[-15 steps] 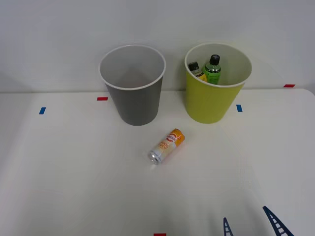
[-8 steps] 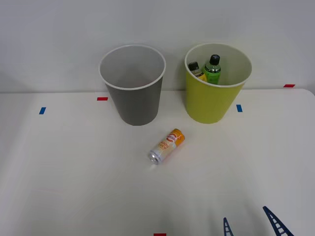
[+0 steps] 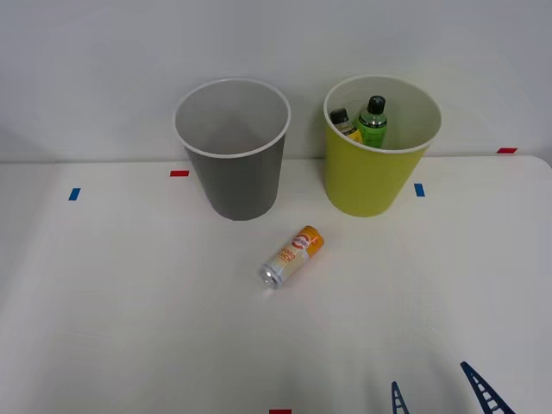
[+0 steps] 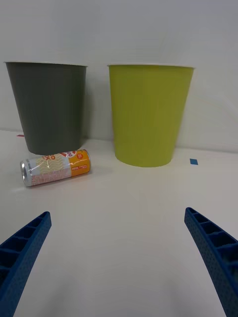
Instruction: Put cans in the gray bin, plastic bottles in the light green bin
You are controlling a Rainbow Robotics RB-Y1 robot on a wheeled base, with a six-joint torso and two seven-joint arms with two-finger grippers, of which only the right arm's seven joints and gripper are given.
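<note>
Hovering low over table (image 3: 129, 328); right claw (image 4: 119, 262) spread wide; can (image 3: 291, 256) lying ahead, untouched

Right claw (image 3: 440, 392): the two blue ribbed fingers (image 4: 22, 252) are spread wide apart, with nothing between them. In the front view, the fingertips enter at the lower right edge, low over the worktop (image 3: 129, 302), pointing forward.

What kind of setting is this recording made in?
Probably a lab test bench for sorting trials: a plain white table against a bare wall, red and blue tape markers on the tabletop, and only two bins and a can set out.
</note>
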